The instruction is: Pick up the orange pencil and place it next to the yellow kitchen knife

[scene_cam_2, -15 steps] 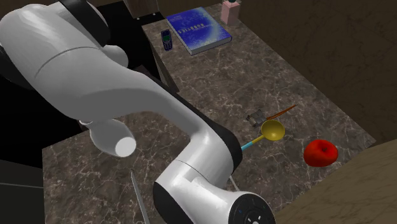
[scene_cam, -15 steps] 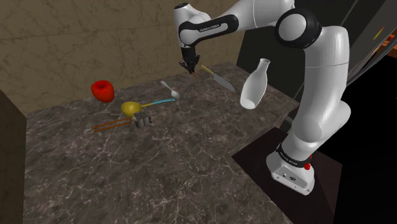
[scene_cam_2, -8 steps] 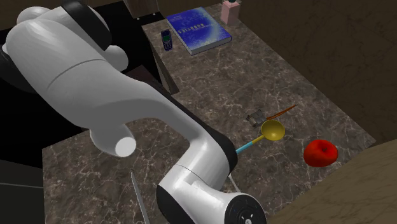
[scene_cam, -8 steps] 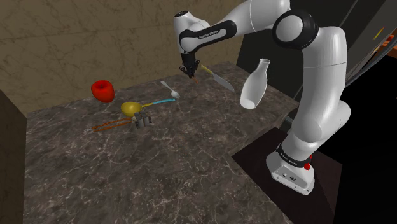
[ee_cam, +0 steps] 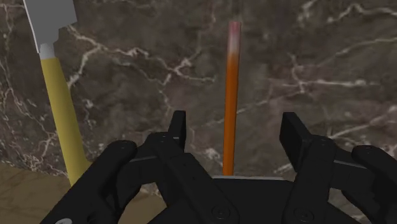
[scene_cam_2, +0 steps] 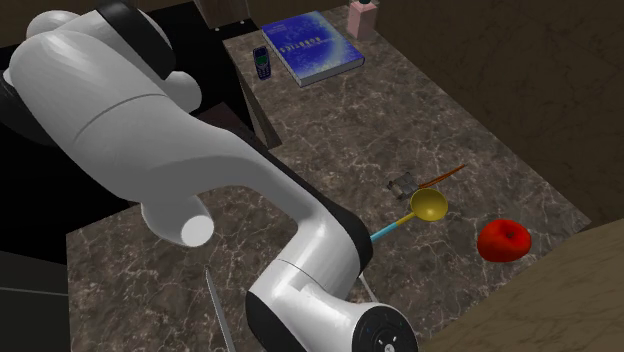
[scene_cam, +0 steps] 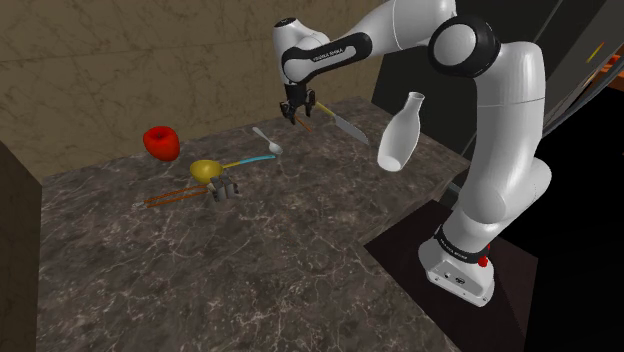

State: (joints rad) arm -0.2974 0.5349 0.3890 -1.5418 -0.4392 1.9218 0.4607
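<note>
An orange pencil (ee_cam: 230,95) lies flat on the dark marble counter (scene_cam: 250,260), between my gripper's (ee_cam: 235,127) open fingers, which do not touch it. Beside it, roughly parallel, lies the kitchen knife with a yellow handle (ee_cam: 60,102) and a grey blade. In the shoulder view the gripper (scene_cam: 297,110) hangs open just above the pencil (scene_cam: 307,123) at the far end of the counter, with the knife (scene_cam: 343,124) close on the shoulder view's right. In the second exterior view the knife's blade (scene_cam_2: 218,310) shows beside the arm.
A white bottle (scene_cam: 400,130) stands near the knife. A silver spoon (scene_cam: 266,138), a yellow spoon with a blue handle (scene_cam: 215,168), a red fruit (scene_cam: 162,142), a small grey object (scene_cam: 230,188) and a brown stick (scene_cam: 172,197) lie mid-counter. A blue book (scene_cam_2: 312,46) and phone (scene_cam_2: 261,62) lie farther off.
The gripper carried the pencil a little toward the knife, then its fingers opened and let the pencil go onto the counter.
</note>
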